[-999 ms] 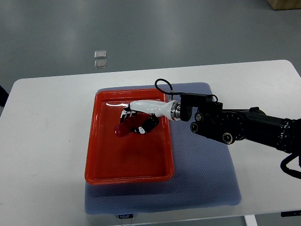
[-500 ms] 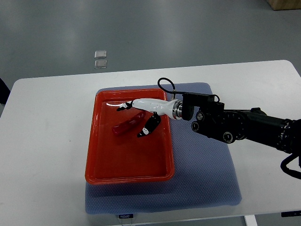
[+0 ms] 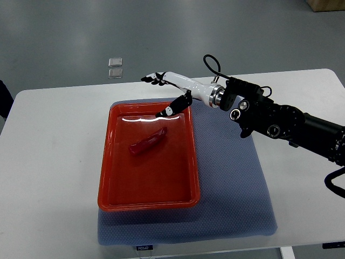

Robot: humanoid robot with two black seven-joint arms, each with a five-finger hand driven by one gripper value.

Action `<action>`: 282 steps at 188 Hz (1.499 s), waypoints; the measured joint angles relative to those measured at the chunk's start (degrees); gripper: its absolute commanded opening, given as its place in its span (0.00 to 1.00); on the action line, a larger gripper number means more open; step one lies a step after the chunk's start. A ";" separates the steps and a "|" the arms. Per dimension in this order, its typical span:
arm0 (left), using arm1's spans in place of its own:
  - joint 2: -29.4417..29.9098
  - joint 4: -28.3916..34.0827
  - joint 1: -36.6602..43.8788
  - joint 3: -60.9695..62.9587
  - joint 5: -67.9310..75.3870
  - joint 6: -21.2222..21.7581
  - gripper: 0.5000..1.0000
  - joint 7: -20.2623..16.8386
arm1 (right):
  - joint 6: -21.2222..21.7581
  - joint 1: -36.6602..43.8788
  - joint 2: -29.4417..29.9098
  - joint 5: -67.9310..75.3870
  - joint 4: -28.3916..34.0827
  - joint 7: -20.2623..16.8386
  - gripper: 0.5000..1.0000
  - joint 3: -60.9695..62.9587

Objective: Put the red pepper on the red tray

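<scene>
A long red pepper point(image 3: 147, 142) lies flat inside the red tray point(image 3: 186, 178), in its upper half, free of any hand. My right hand point(image 3: 161, 94) is raised above the tray's far edge, fingers spread and holding nothing. Its white palm and black fingertips point(image 3: 153, 79) point left, well clear of the pepper. The right arm comes in from the right edge across the table. No left arm shows.
The tray sits on a blue-grey mat point(image 3: 237, 183) on a white table point(image 3: 48, 178). Two small clear squares point(image 3: 115, 67) lie on the grey floor beyond the table. A dark object shows at the left edge point(image 3: 4, 100).
The right hand let go of the pepper, opened, and lifted up and back from the tray to above its far edge. The pepper stays lying in the tray.
</scene>
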 measured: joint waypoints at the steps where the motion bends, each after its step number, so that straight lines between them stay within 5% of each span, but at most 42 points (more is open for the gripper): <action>1: 0.00 0.00 0.00 0.00 0.00 0.00 1.00 0.00 | -0.01 -0.09 -0.04 0.44 0.00 0.00 0.81 0.26; 107: 0.00 0.00 0.00 0.00 0.00 0.00 1.00 0.00 | -1.27 -14.20 -0.45 33.10 -1.95 -0.53 0.82 28.45; 143: 0.00 0.00 0.00 0.00 0.00 0.00 1.00 -0.03 | -4.75 -16.02 0.68 40.75 -5.04 -0.52 0.83 29.91; 282: 0.00 0.00 0.05 0.09 0.00 0.00 1.00 -0.02 | -2.87 -17.06 1.02 50.62 -8.55 1.06 0.83 30.34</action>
